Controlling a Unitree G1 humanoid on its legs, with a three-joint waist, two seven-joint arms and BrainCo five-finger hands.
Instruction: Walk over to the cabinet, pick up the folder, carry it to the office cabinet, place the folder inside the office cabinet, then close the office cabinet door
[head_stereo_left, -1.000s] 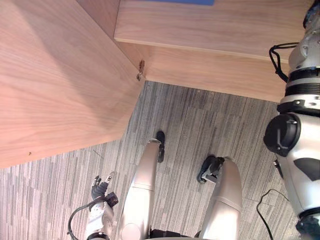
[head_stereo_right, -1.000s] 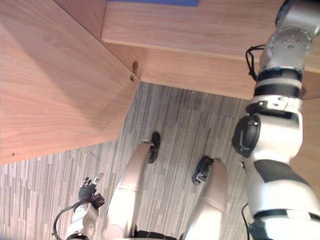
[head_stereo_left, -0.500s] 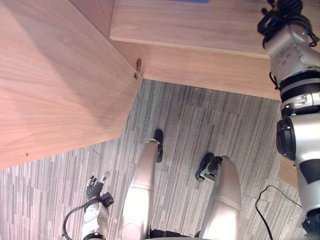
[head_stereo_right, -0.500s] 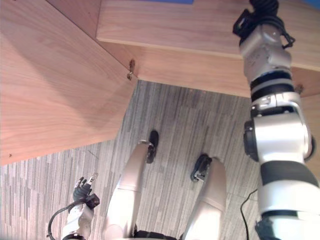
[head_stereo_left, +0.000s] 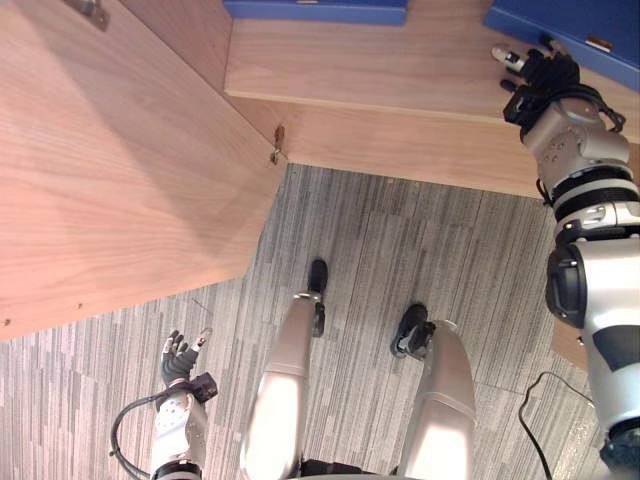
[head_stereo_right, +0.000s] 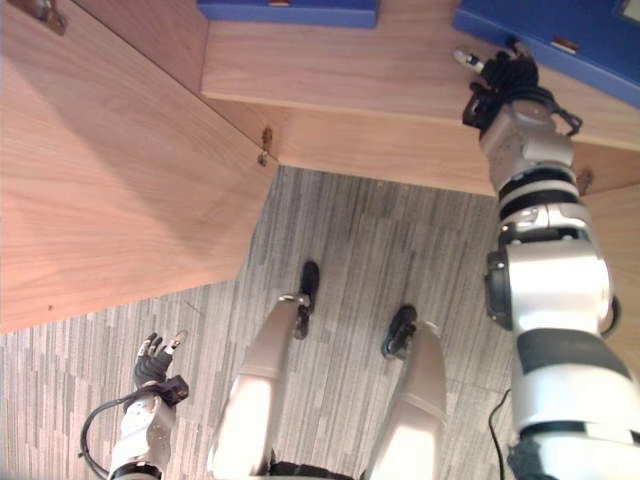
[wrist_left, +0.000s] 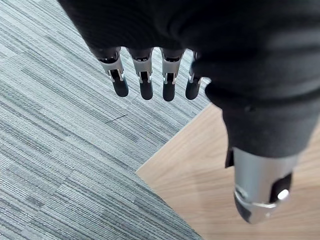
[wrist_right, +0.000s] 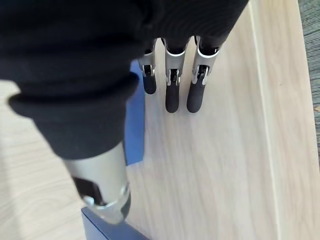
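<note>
Head pair set high, looking steeply down past the shelf and open door to the carpet; same scene in both eyes, slightly offset sideways. Left wrist view very close, looking along the left hand at carpet and a wooden corner. Right wrist view equally close, along the right hand, down on the shelf and a blue folder, both shared with the head pair.

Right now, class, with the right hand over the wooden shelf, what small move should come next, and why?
Probably ease the right hand back from the blue folder beside it: its fingers are straight and hold nothing above the wooden shelf, and the folder already lies there. The left hand hangs open, low over the carpet.
</note>
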